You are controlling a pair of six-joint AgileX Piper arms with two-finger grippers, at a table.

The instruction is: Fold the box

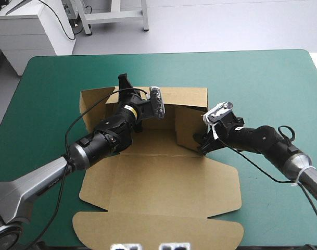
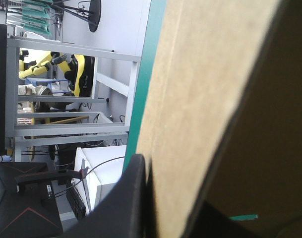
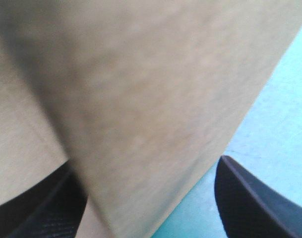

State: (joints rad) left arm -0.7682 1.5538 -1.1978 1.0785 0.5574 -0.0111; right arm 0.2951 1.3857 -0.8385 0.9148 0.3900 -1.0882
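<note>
The brown box [image 1: 163, 187] lies mid-table. Its lid and rounded flaps are flat toward the near edge, and its walls are raised at the far end. My left gripper [image 1: 126, 92] is at the far left wall, one black finger [image 2: 128, 198] outside it; the board [image 2: 200, 99] is pinched between the fingers. My right gripper [image 1: 202, 145] is at the near end of the raised right wall [image 1: 189, 127]. Its fingers [image 3: 260, 198] stand wide apart, straddling the board [image 3: 141, 99], with teal-green cover showing beside it.
The teal-green cover [image 1: 267, 78] runs wide on both sides of the box and beyond its back wall [image 1: 181, 96]. The lid's outer flap [image 1: 158, 232] reaches close to the table's near edge. A white cabinet [image 1: 28, 31] stands past the far left corner.
</note>
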